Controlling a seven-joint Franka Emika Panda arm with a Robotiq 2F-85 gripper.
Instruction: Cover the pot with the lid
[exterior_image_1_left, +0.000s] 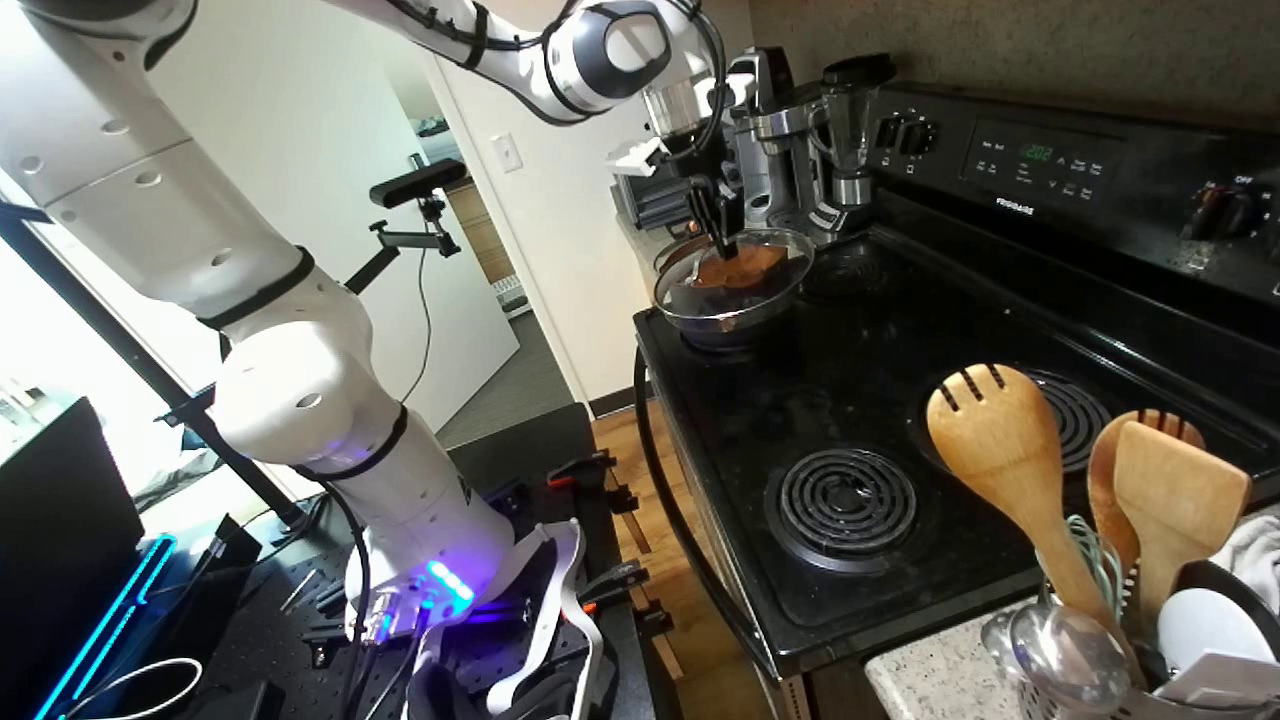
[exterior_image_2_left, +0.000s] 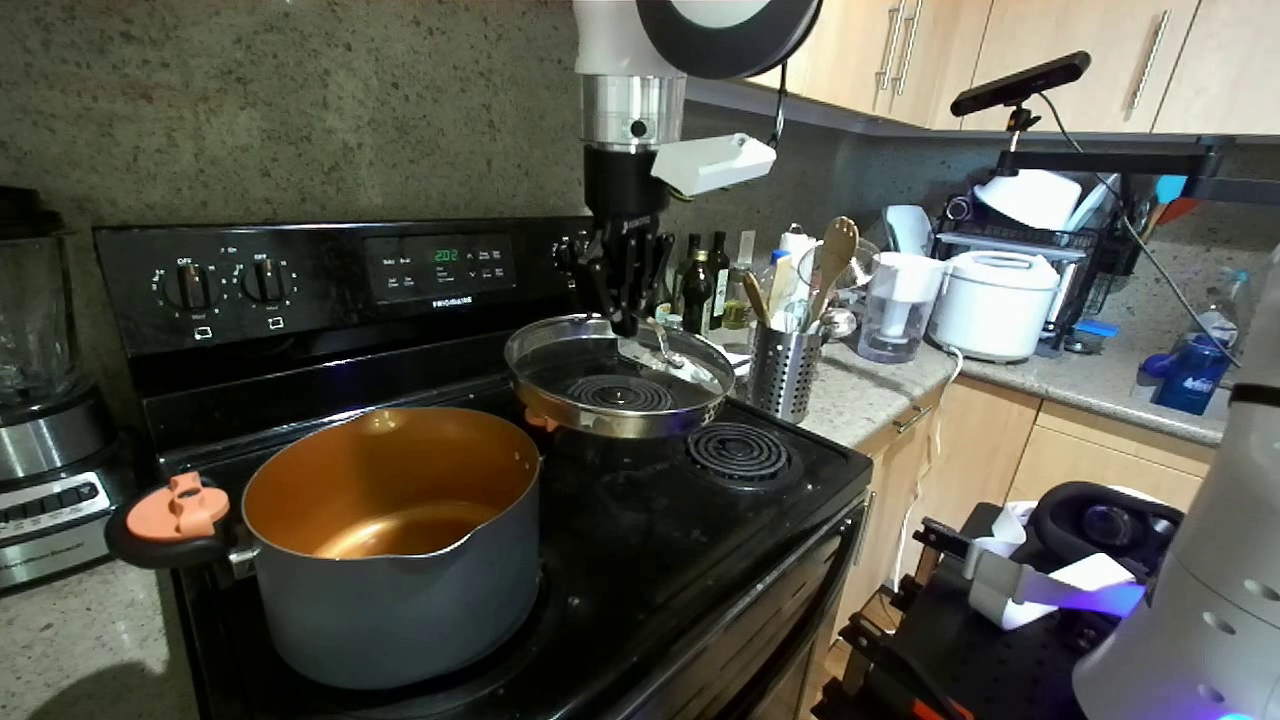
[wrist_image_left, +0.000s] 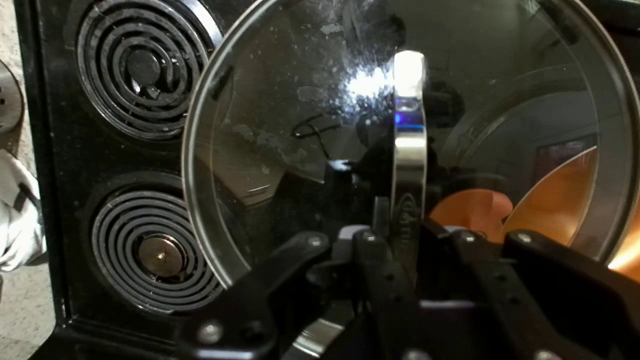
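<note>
Pinching the round clear-glass lid (exterior_image_2_left: 620, 385), mid-frame in an exterior view, by its silvery handle (wrist_image_left: 410, 140) in black hand (exterior_image_2_left: 626, 328), carry level over the grey copper-lined pot (exterior_image_2_left: 395, 595), lower left, before lowering.

Speckled wall (exterior_image_2_left: 300, 110), pale wood cabinets (exterior_image_2_left: 1050, 28), wooden floor (exterior_image_1_left: 688, 610), perhaps a bright window (exterior_image_1_left: 40, 325)
</note>
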